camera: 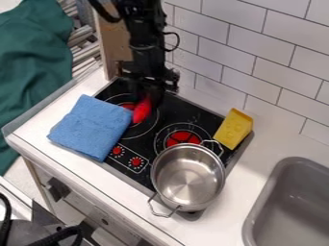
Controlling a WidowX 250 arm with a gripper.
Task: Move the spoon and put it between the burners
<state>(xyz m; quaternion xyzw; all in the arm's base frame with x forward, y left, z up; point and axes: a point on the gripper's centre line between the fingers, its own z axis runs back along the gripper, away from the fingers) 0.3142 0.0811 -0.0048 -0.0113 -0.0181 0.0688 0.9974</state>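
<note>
Pot: round, polished steel, two wire loop handles; I see bare, shiny metal inside. It stands at the lower right of the hob, overlapping one burner.
Sink: grey basin, smooth, rounded corner, set into the bench at the lower right of my view.
Spoon: red, smooth, rounded part visible, slanted over the upper-left burner; its upper end meets the dark gripper.
Jaws: black against black; I cannot tell whether they are open, closed or gripping.
Cloth: blue, soft-napped, folded roughly square, lying across the hob's left edge and onto the bench.
Cheese: yellow block with shallow round holes, at the hob's right edge, just beside the pot's upper handle.
Hob: glossy black, red burner centres, two red knobs ringed with pale marks.
Bench: white, smooth top.
Wall: white rectangular tiles, staggered, grey joints.
Left side: dark green fabric, wrinkled, beyond the bench.
</note>
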